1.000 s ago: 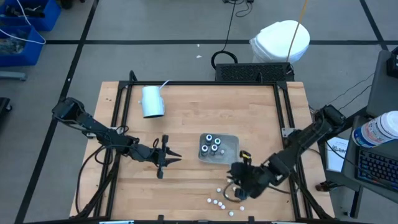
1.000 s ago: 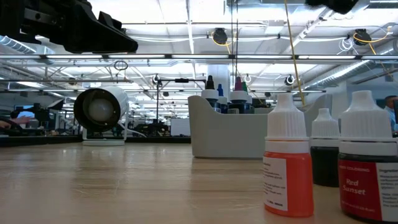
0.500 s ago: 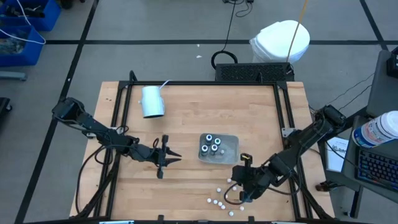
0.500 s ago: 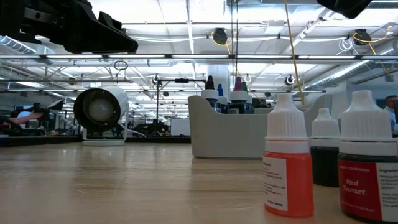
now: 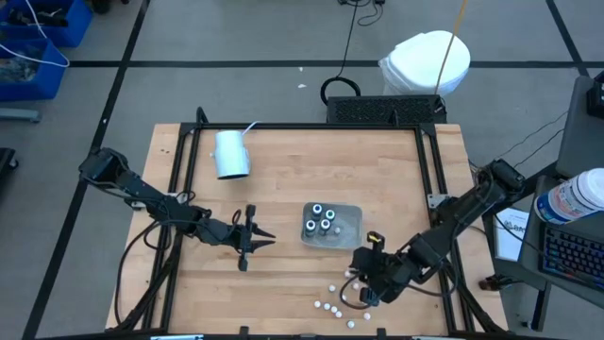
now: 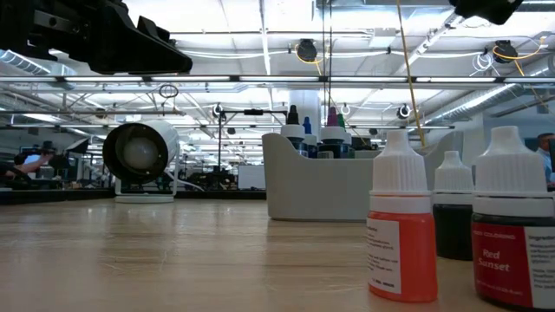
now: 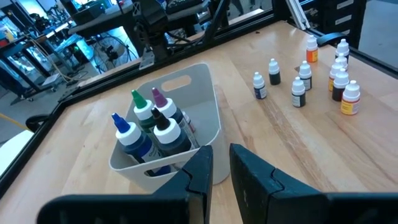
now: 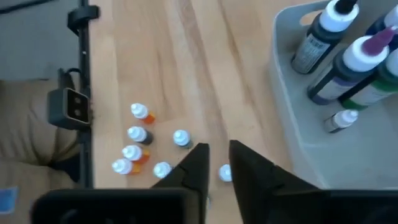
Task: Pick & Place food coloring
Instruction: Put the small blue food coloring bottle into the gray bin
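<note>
**Ana:** High view first: where are the small food coloring bottles [image 5: 330, 300] relative to the right hand [image 5: 361, 276]?

**Ben:** They stand loose on the counter [image 5: 283, 189] near its front edge, just beside and below that hand. The hand hangs over the counter just to the right of them. In the right wrist view its fingers [image 8: 198, 163] are close together with a slim gap. One white cap [image 8: 225, 173] shows in that gap, and I cannot tell whether it is clamped.

**Ana:** And the left hand [image 5: 260, 238]?

**Ben:** It is left of the tray, well apart from the small bottles. Its fingers [image 7: 200, 167] are nearly together with nothing between them.

**Ana:** Counts?

**Ben:** Four larger dark bottles [image 7: 149, 127] stand upright in the tray, with blue, green, purple and black tips. In the left wrist view I count ten small white-capped bottles on the counter. Most are dark and a few are orange or red. The right wrist view also shows one small bottle [image 8: 342, 119] standing upright in the tray.

**Ana:** Anything else around?

**Ben:** One pale blue cup [image 5: 230, 154] lies on its side towards the back left. The tray sits just ahead of the left hand, with the small bottles beyond it. In the low view an orange bottle [image 6: 401, 227], a dark one [image 6: 453, 212] and a red one [image 6: 513, 234] stand close up in front of the tray.
</note>
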{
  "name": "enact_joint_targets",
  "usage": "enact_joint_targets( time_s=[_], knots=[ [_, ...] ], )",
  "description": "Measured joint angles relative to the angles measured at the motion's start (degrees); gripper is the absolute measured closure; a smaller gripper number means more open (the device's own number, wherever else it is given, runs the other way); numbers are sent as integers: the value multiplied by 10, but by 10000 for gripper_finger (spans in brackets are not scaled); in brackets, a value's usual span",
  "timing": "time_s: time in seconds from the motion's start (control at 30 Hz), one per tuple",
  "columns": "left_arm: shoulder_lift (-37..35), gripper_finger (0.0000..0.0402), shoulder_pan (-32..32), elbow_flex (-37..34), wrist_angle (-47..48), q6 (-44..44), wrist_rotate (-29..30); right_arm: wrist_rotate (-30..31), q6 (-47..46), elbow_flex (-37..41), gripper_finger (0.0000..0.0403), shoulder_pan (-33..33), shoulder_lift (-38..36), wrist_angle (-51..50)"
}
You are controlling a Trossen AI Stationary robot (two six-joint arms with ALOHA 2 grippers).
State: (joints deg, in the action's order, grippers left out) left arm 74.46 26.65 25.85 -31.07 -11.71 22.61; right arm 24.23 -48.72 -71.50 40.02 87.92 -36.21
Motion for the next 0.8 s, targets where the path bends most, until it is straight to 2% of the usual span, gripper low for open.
enact_joint_targets(
  time_s=[0.2,0.3,0.5,0.57,0.63,0.8],
  knots=[
    [0,339,0,0,1,7,0,12,-77,1,269,7,25,38],
    [0,339,0,0,4,5,0,11,-79,1,248,23,43,60],
    [0,339,0,0,17,3,0,-63,-112,1,244,58,62,80],
    [0,339,0,0,20,13,-1,-47,-131,1,246,70,67,82],
    [0,339,0,0,19,19,-1,-7,-140,1,246,85,71,80],
    [0,339,0,0,5,18,-1,13,-134,1,235,108,77,37]
  ],
)
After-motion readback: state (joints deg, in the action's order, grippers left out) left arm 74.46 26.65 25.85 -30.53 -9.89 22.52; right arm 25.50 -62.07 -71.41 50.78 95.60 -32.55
